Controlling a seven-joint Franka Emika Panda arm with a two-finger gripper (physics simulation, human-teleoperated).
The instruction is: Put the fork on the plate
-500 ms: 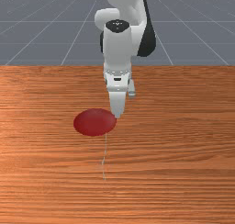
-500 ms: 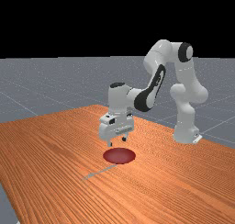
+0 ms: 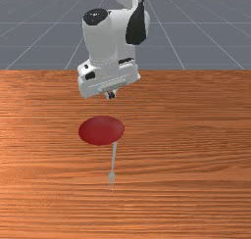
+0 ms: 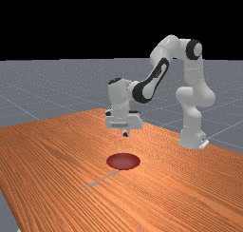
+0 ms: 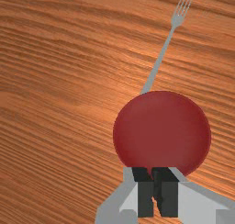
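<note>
Fork [image 5: 161,58], nearest to the front camera: it lies on the worktop [image 3: 196,174], its four tines pointing towards that camera and its slim grey handle running back to the plate. In the far view the tines reach out towards the lower left. The fork is beside the plate, not on it; the handle's end comes right up to the rim, though I cannot tell whether it touches or tucks slightly under.

Next comes the plate [image 3: 101,130], round and dark red, on the worktop. In the front view the handle meets it at the lower right of its rim.

Beyond the plate, on the arm's side, the claw [image 3: 111,95] hangs in the air above the worktop, pointing down and well apart from the fork. Its two dark-tipped fingers are pressed together, with nothing pinched between them. From the wrist they cover a bit of the plate's edge.

Above and behind is the white and grey arm [image 3: 100,39], bent at its joints and leading back to the base [image 4: 192,138] at the far view's right. Farthest off, past the worktop, spreads a grey floor [image 4: 47,93] with pale grid lines.
</note>
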